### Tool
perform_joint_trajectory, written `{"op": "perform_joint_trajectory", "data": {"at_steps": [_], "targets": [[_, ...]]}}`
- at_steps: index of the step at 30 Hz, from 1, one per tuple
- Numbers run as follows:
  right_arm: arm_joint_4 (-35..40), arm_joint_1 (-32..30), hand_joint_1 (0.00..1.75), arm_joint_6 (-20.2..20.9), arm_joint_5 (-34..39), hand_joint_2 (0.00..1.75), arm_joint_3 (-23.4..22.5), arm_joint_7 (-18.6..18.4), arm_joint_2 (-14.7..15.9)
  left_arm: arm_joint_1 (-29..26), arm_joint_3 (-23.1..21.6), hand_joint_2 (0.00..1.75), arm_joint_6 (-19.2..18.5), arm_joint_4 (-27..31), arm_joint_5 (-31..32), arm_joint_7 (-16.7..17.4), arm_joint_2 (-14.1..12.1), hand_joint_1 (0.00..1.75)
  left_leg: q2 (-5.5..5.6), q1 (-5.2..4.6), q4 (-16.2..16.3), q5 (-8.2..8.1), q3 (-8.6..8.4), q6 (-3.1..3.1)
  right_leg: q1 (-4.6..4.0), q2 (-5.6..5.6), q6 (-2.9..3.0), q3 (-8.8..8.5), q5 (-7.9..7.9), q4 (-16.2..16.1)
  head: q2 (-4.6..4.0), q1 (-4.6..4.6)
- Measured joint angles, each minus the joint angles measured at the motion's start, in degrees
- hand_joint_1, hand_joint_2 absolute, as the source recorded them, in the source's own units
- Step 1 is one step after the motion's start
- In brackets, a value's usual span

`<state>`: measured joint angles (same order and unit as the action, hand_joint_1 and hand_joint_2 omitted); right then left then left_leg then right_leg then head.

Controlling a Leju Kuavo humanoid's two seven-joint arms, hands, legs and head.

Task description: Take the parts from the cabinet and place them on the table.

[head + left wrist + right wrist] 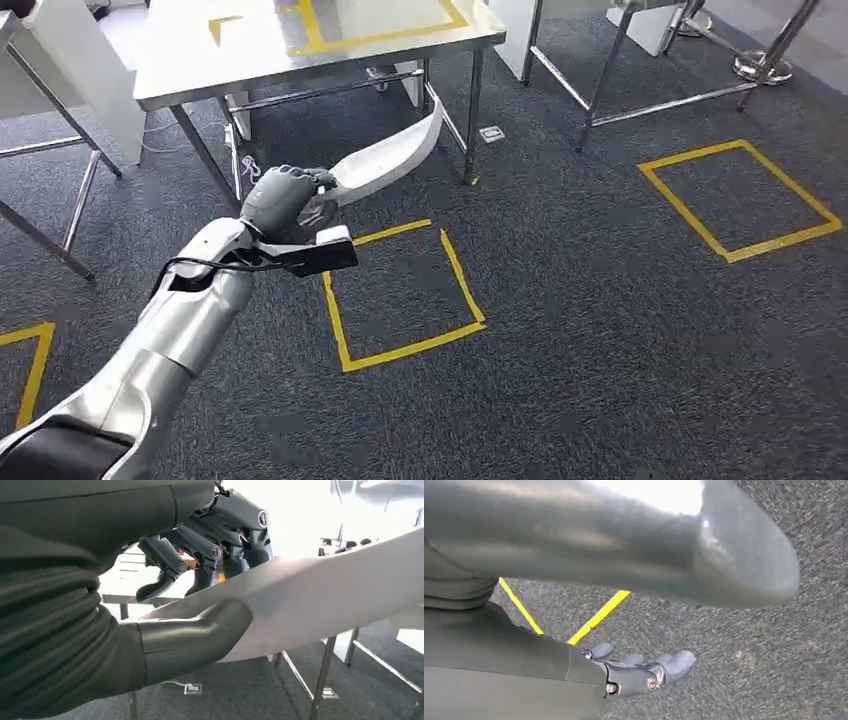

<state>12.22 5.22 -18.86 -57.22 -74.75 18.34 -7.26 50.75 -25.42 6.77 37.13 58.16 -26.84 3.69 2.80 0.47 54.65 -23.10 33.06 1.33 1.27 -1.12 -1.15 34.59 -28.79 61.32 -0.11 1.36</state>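
Observation:
My left hand (284, 200) grips one end of a long, curved white part (392, 155), which reaches forward and to the right toward the steel table (200, 75). In the left wrist view the thumb (200, 632) lies under the white part (320, 600) and the dark fingers (210, 545) curl over its upper side. The part's far tip hangs in front of the table's near edge, above the dark carpet. My right hand (644, 672) hangs over the carpet with its fingers spread and nothing in it.
Yellow tape squares mark the carpet: one (400, 295) just right of my left hand, another (740, 200) far right. The table top carries a yellow tape outline (380, 30). A second metal frame (640, 70) stands at the back right, a white cabinet (60, 70) at the back left.

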Motion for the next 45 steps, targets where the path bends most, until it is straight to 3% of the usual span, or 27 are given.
{"op": "perform_joint_trajectory", "data": {"at_steps": [3,4,5,7,8,9,10,13,14,15,18,19,20,21,23,24,25,28,29,30,33,34,36,38,39,41,45], "targets": [[0.00,-0.02,0.00,0.00,0.00,0.00,0.00,0.02,0.00,0.03,-0.02,1.75,-0.33,-0.02,0.02,0.07,0.04,1.75,-0.16,0.30,0.09,-0.12,0.01,-0.34,0.68,0.30,-0.88,6.22,-5.02,11.58,0.00,-0.29],[0.00,-0.12,0.00,0.00,0.04,0.00,0.00,0.04,0.02,-0.18,-0.02,1.75,-0.46,-0.09,0.04,0.09,0.04,1.75,-0.16,0.53,0.31,-0.30,0.04,-0.69,0.96,0.35,-1.34,7.17,-4.81,12.89,0.00,-0.31],[0.00,-0.21,0.00,0.02,0.09,0.00,0.00,0.11,0.02,-0.31,-0.04,1.75,-0.50,-0.11,0.07,0.09,0.02,1.75,-0.14,0.95,0.75,-0.60,0.11,-1.16,1.27,0.45,-1.84,6.58,-3.18,11.32,0.02,-0.29],[0.00,-0.20,0.00,0.13,0.09,0.00,0.00,0.20,0.07,-0.27,-0.04,1.75,-0.54,-0.11,0.11,0.09,-0.02,1.75,-0.08,2.05,2.52,-1.69,0.53,-2.53,2.23,0.67,-3.15,2.36,1.66,2.59,0.00,-0.31],[0.00,-0.15,0.00,0.18,0.09,0.00,0.00,0.20,0.07,-0.10,-0.04,1.75,-0.59,-0.11,0.15,0.11,0.00,1.75,-0.11,2.55,4.07,-2.57,1.10,-3.40,2.88,0.66,-4.21,0.78,2.04,-1.29,0.00,-0.42],[-0.15,-0.14,0.00,0.35,0.09,0.00,0.00,0.22,-0.40,0.14,-0.04,1.75,-0.63,-0.09,0.28,0.17,-0.07,1.75,0.07,1.83,5.08,-3.31,2.00,-4.35,2.35,-0.39,-4.04,1.18,1.27,0.24,0.00,-0.95],[-0.02,-0.12,0.00,0.33,0.07,0.00,0.00,0.29,-0.15,0.27,-0.11,1.75,-0.79,-0.04,0.63,0.31,-0.11,1.75,0.25,2.08,5.62,-3.74,2.21,-4.58,2.37,-0.38,-1.77,1.55,0.91,0.95,0.00,-1.03],[-0.04,-0.14,0.00,0.31,0.15,0.00,-0.02,0.57,-0.15,0.89,-0.20,1.75,-1.18,0.00,0.79,0.44,-0.37,1.75,0.57,2.19,4.99,-3.51,2.10,-5.07,2.18,0.06,-0.02,1.66,0.67,1.23,0.00,-0.80],[-0.04,-0.12,0.00,0.33,0.15,0.00,0.00,0.63,-0.15,1.19,-0.20,1.75,-1.31,0.02,0.81,0.46,-0.44,1.75,-0.41,2.19,5.66,-3.86,2.12,-5.06,2.05,0.16,0.46,1.54,0.68,1.13,0.00,-0.75],[-0.04,-0.16,0.00,0.33,0.15,0.00,-0.02,0.81,-0.15,1.53,-0.22,1.75,-1.42,0.02,0.89,0.50,-0.44,1.75,-1.70,2.00,7.85,-5.14,3.20,-4.82,1.91,0.19,0.69,1.37,0.63,1.02,0.02,-0.58],[-0.04,-0.26,0.00,0.33,0.15,0.00,-0.02,0.96,-0.15,2.25,-0.31,1.75,-1.81,0.00,1.14,0.59,-0.46,1.75,-2.42,1.36,20.81,-10.30,10.17,-4.18,1.19,0.61,1.23,1.09,0.38,0.89,0.00,-0.57],[-0.04,-0.26,0.00,0.33,0.15,0.00,-0.02,0.96,-0.15,2.22,-0.33,1.75,-1.86,-0.02,1.16,0.61,-0.50,1.75,-2.42,1.13,23.08,-10.36,11.66,-3.78,0.89,0.70,1.47,0.91,0.22,0.89,0.00,-0.60],[-0.04,-0.25,0.00,0.33,0.15,0.00,-0.02,0.94,-0.15,2.24,-0.35,1.75,-1.97,-0.02,1.16,0.61,-0.53,1.75,-2.41,0.81,22.50,-9.08,11.75,-3.17,0.58,0.74,1.68,0.67,0.05,0.89,0.00,-0.60],[-0.04,-0.23,0.00,0.35,0.15,0.00,-0.02,0.94,-0.15,2.35,-0.39,1.75,-1.99,-0.02,1.16,0.61,-0.61,1.75,-2.41,0.38,19.53,-6.76,10.67,-2.40,0.22,0.75,1.87,0.38,-0.15,0.88,0.00,-0.57],[-0.04,-0.23,0.00,0.42,0.15,0.00,-0.02,0.90,-0.17,2.85,-0.42,1.75,-1.99,0.02,1.16,0.63,-0.85,1.75,-2.42,-0.93,10.02,-1.44,6.54,-0.06,-0.43,0.83,2.11,-0.46,-0.59,0.69,0.00,-0.57],[-0.11,-0.29,0.00,0.48,0.15,0.00,0.00,0.90,-0.48,3.12,-0.42,1.75,-1.99,0.00,1.16,0.61,-0.92,1.75,-2.73,-1.60,7.49,-1.42,5.35,1.39,-0.32,0.96,2.10,-0.67,-0.73,0.45,0.00,-0.73],[-0.11,-0.21,0.00,0.48,0.15,0.00,-0.02,0.90,-0.50,3.38,-0.42,1.75,-1.99,0.00,1.16,0.61,-0.92,1.75,-2.98,-1.58,6.42,-1.66,4.52,1.52,-0.54,0.96,1.74,-0.67,-0.77,0.27,0.00,-0.97],[-0.11,-0.08,0.00,0.50,0.15,0.00,-0.02,0.85,-0.37,3.49,-0.44,1.75,-2.07,0.00,1.18,0.61,-0.98,1.75,-2.43,-1.95,5.49,-1.61,4.07,1.28,-0.28,1.44,0.74,-1.34,-0.73,-0.73,0.00,-0.90],[-0.09,-0.06,0.00,0.50,0.15,0.00,-0.02,0.85,-0.31,3.37,-0.46,1.75,-2.07,0.15,1.18,0.66,-0.92,1.75,-2.53,-0.81,3.79,-1.06,2.89,0.51,-0.42,1.43,0.50,-1.50,-1.12,-0.67,0.00,-0.90],[-0.11,-0.12,0.00,0.50,0.15,0.00,0.00,0.85,-0.33,3.52,-0.48,1.75,-2.14,0.13,1.22,0.66,-0.96,1.75,-2.42,-1.01,3.10,-1.02,2.16,0.38,-0.42,1.28,0.21,-1.35,-1.43,0.14,0.00,-0.99],[-0.09,-0.04,0.00,0.50,0.15,0.00,0.00,0.79,-0.15,3.93,-0.50,1.75,-2.34,-0.11,1.44,0.55,-0.79,1.75,-2.37,-1.04,3.12,-1.35,1.94,0.89,-0.31,1.13,-0.55,5.62,-5.91,11.89,0.00,-1.01],[-0.09,-0.07,0.00,0.50,0.15,0.00,0.00,0.79,-0.07,3.83,-0.55,1.75,-2.42,-0.20,1.57,0.50,-0.79,1.75,-2.31,-1.03,3.29,-1.51,1.94,0.84,-0.30,1.13,-0.74,7.56,-6.14,14.49,0.00,-1.06],[-0.09,-0.22,0.00,0.26,0.13,0.00,-0.02,0.81,-0.04,3.83,-0.57,1.75,-2.78,-0.35,1.75,0.52,-0.79,1.75,-2.11,-0.85,3.89,-2.04,1.90,0.59,-0.11,1.15,-1.07,7.63,-2.69,12.16,0.00,-1.08],[-0.09,-0.18,0.00,-0.65,-0.35,0.00,0.00,1.09,-0.02,4.07,-0.59,1.75,-2.93,-0.35,1.84,0.61,-0.79,1.75,-1.98,-0.63,4.95,-2.87,1.91,0.03,0.26,1.16,-1.40,3.85,2.77,2.99,0.00,-1.05],[-0.09,-0.15,0.00,-1.14,-0.53,0.00,0.00,1.31,-0.02,4.26,-0.61,1.75,-2.97,-0.44,1.84,0.63,-0.79,1.75,-1.95,-0.67,5.53,-3.33,2.16,-0.38,0.36,1.02,-1.35,2.68,2.38,0.54,0.00,-1.03],[-0.09,-0.18,0.00,-1.88,-0.96,0.00,0.11,1.77,-0.02,4.60,-0.66,1.75,-3.08,-0.48,1.92,0.70,-0.83,1.75,-1.68,-1.15,5.94,-3.71,2.54,-1.02,0.30,0.78,0.04,2.57,2.29,0.27,0.00,-0.97],[-0.09,-0.13,0.00,-2.23,-1.03,0.00,0.28,2.73,-0.04,5.30,-0.85,1.75,-3.52,-0.61,2.10,0.72,-0.83,1.75,-1.96,-1.03,7.05,-4.73,2.81,-2.23,0.51,0.93,1.38,2.00,2.16,0.00,0.00,-0.94]]}}
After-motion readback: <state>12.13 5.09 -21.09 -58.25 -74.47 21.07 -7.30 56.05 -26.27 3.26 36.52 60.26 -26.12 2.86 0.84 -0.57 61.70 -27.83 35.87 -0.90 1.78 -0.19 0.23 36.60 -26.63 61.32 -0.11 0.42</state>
